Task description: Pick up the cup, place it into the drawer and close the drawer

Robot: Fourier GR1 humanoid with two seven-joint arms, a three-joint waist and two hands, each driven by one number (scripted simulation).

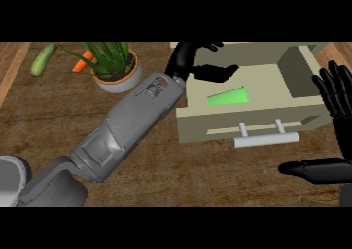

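Green cup (pixel 229 96) lies on its side inside the open drawer (pixel 243 124). Left hand (pixel 197 61) hovers over the drawer's back left corner, fingers relaxed, gripping nothing. Right hand (pixel 340 112) rests at the right edge, fingers straight and spread. Potted plant (pixel 114 68), carrot (pixel 82 62) and cucumber (pixel 43 59) sit far left on the bench (pixel 57 112).

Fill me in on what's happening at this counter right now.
The robot's left hand reaches over the open drawer, its fingers relaxed and holding nothing. The green cup already lies on its side inside the drawer, apart from the hand. The drawer is pulled out, with its handle facing the robot, so closing it remains. The right hand rests open at the view's right edge, fingers up. A potted plant, a carrot and a cucumber sit at the back left.
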